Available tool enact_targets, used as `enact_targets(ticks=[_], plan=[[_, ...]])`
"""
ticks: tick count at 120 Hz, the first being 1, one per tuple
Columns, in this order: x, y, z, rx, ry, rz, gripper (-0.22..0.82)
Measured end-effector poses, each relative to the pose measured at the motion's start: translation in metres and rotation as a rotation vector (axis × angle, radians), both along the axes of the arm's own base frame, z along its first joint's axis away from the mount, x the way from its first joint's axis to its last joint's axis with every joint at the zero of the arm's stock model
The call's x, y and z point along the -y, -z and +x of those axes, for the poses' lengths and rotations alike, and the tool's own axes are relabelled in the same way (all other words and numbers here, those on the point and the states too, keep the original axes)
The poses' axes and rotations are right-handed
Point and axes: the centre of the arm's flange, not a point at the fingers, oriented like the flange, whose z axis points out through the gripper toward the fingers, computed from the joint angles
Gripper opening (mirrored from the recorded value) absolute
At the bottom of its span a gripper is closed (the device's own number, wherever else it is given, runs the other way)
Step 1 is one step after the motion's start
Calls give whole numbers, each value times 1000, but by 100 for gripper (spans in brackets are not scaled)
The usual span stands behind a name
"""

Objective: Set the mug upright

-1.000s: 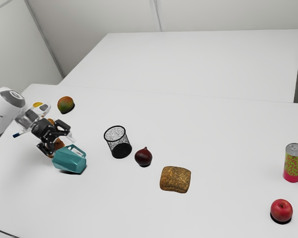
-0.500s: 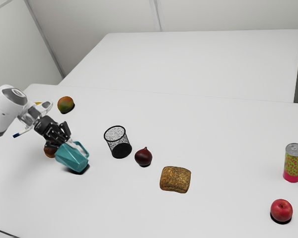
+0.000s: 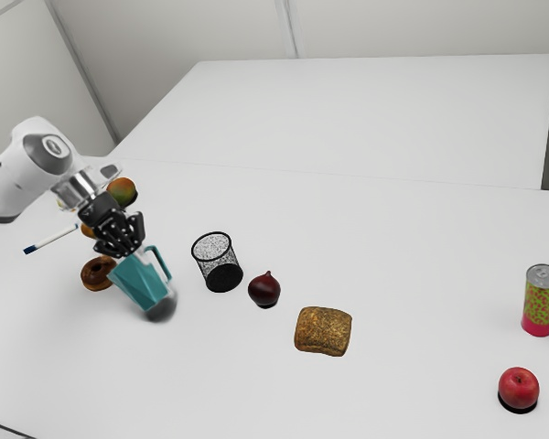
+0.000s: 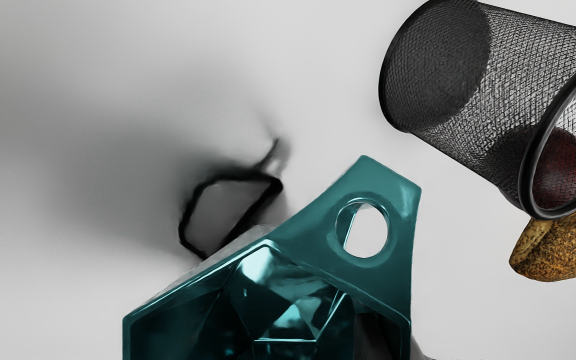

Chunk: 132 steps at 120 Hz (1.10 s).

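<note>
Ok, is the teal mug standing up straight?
No, it's tipped. The mug leans in the exterior view, its open end up by the gripper, its bottom lower and farther toward the exterior view's right.

Teal mug [image 4: 288,295], mouth and holed handle [image 4: 313,230] in view
Near it, a black mesh cup [image 4: 513,65]; through the mesh, a dark red onion [image 4: 563,172] (rather veiled), and near that a speckled bread roll [image 4: 563,250].
</note>
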Motion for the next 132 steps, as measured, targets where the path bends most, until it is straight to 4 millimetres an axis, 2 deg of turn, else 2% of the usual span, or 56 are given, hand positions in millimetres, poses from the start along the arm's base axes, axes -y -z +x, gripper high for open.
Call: enact_targets(ticks=[12, 31, 52, 59, 76, 97, 116, 132], plan=[[31, -11, -8, 25, 78, 145, -18], [75, -16, -6, 88, 200, 349, -18], [120, -19, -3, 162, 260, 458, -17], [124, -18, -6, 168, 245, 474, -17], [116, -16, -11, 164, 172, 499, -17], [141, -14, -9, 167, 149, 512, -18], [141, -11, -7, 152, 98, 521, -18], [144, -16, -8, 150, 71, 526, 12]])
